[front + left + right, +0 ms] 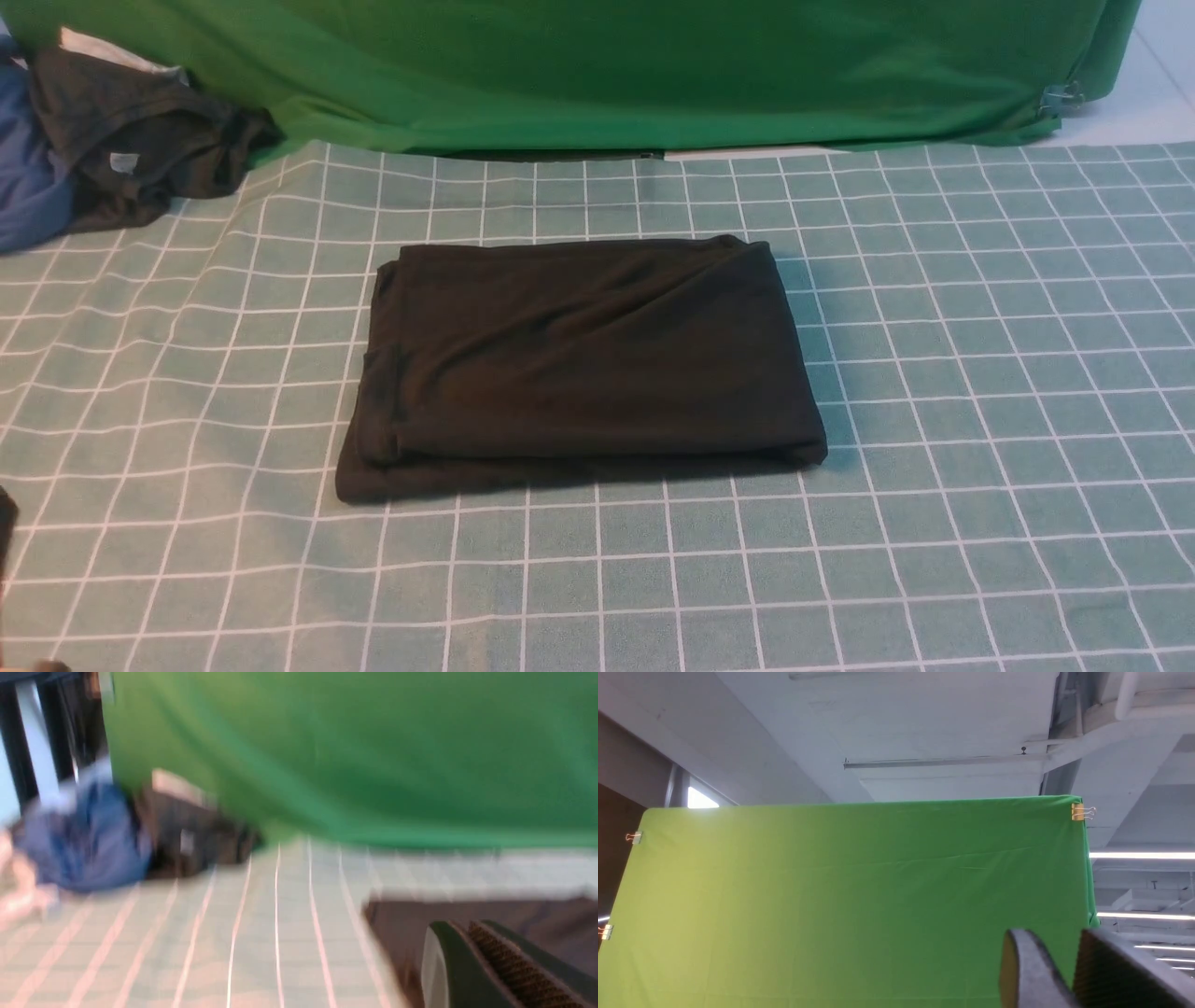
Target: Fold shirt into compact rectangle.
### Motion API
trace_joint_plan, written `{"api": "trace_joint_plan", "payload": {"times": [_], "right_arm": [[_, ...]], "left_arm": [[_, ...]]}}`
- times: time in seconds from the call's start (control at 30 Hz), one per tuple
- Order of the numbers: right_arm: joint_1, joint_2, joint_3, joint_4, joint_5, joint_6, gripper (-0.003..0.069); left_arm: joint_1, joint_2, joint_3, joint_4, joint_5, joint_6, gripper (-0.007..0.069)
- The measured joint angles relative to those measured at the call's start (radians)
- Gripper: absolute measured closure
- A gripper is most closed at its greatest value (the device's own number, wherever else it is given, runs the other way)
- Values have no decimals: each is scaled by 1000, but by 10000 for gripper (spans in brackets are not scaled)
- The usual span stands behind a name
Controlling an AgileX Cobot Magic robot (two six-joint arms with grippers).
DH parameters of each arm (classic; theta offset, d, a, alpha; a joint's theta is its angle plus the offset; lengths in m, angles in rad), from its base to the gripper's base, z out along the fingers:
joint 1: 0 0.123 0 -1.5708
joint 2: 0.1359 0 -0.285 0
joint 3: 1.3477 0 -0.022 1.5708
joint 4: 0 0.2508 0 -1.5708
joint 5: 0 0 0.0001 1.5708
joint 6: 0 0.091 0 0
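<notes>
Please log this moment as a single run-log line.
shirt: folded rectangle on checked cloth | left gripper: shut, empty | right gripper: slightly parted, empty, facing backdrop

Green backdrop (597,75) behind checked tablecloth (980,373); ceiling strip lights (1141,855).

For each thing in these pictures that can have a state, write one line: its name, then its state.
Shirt: folded into a rectangle, flat on the checked cloth.
Dark grey garment: crumpled in a heap.
Blue garment: bunched beside it.
Left gripper: shut, empty.
Right gripper: slightly open, empty.
</notes>
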Motion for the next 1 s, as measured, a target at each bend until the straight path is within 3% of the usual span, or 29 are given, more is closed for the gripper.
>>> {"api": "trace_joint_plan", "payload": {"times": [0.4, 1.0], "right_arm": [[0, 0, 0, 0, 0, 0, 455], [0, 0, 0, 0, -1, 1, 423]], "left_arm": [[-94, -9, 100, 87, -33, -109, 613], [-96, -9, 100, 116, -43, -118, 613]]}}
